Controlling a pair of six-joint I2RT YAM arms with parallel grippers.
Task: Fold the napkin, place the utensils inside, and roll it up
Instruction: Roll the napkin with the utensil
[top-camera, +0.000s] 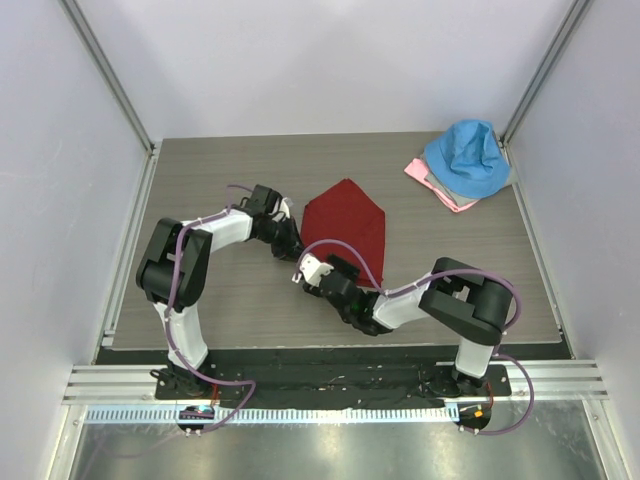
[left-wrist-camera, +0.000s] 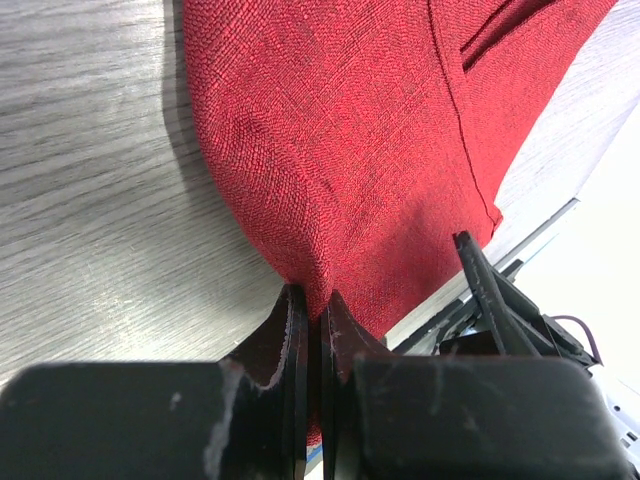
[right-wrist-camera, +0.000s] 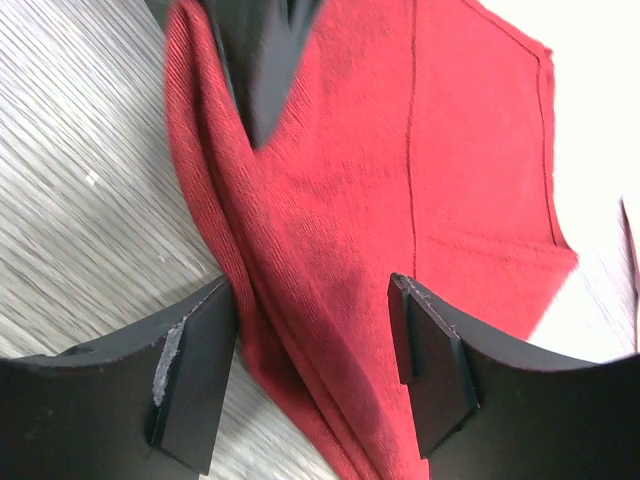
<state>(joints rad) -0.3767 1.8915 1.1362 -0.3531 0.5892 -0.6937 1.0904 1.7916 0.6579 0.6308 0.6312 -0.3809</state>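
Observation:
The dark red napkin (top-camera: 347, 222) lies partly folded in the middle of the table, with a point toward the back. My left gripper (top-camera: 292, 244) is shut on a raised fold at the napkin's left edge; the left wrist view shows the cloth (left-wrist-camera: 350, 130) pinched between the closed jaws (left-wrist-camera: 320, 315). My right gripper (top-camera: 322, 278) is open at the napkin's near left edge. In the right wrist view its jaws (right-wrist-camera: 312, 370) straddle a fold of the napkin (right-wrist-camera: 400, 200) without closing on it. The left gripper's fingers (right-wrist-camera: 265, 70) show just beyond. The fork is out of view.
A bright blue cloth (top-camera: 466, 158) lies on a pale pink cloth (top-camera: 428, 181) at the back right corner of the table. Grey walls and metal rails enclose the wood-grain table (top-camera: 220, 170) on three sides.

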